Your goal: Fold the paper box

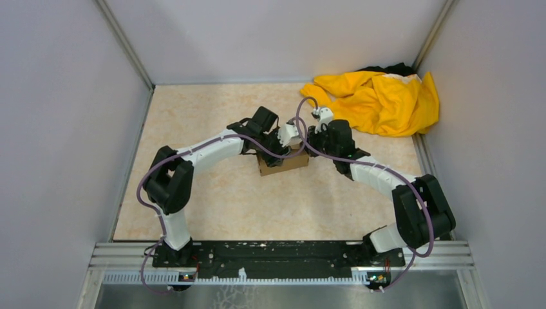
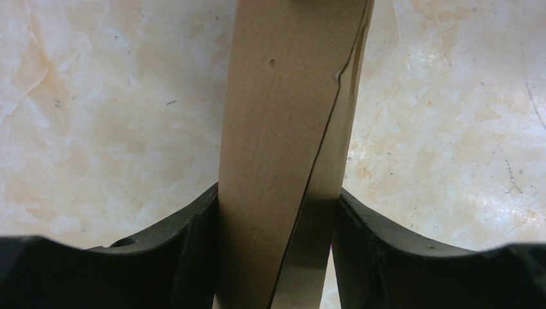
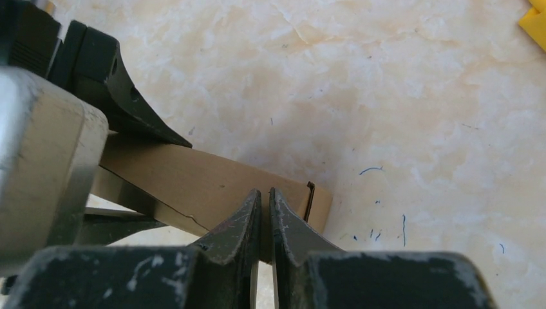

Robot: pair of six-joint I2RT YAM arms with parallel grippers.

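The paper box (image 1: 284, 163) is a small brown carton in the middle of the table. In the left wrist view the paper box (image 2: 283, 96) runs away from the camera, and my left gripper (image 2: 277, 193) is shut on it, one black finger (image 2: 193, 222) flat against each long side. My right gripper (image 3: 265, 191) is shut, only a slit between its fingers. Its tips lie over the top of the paper box (image 3: 187, 177), near the end where a flap edge (image 3: 310, 196) stands slightly ajar. From above, both grippers (image 1: 290, 137) (image 1: 313, 135) meet over the box.
A crumpled yellow cloth (image 1: 380, 100) lies at the back right corner, with something black (image 1: 394, 67) behind it. Grey walls enclose the beige table (image 1: 212, 206) on the left, the back and the right. The arms' mounting rail (image 1: 277, 254) runs along the near edge.
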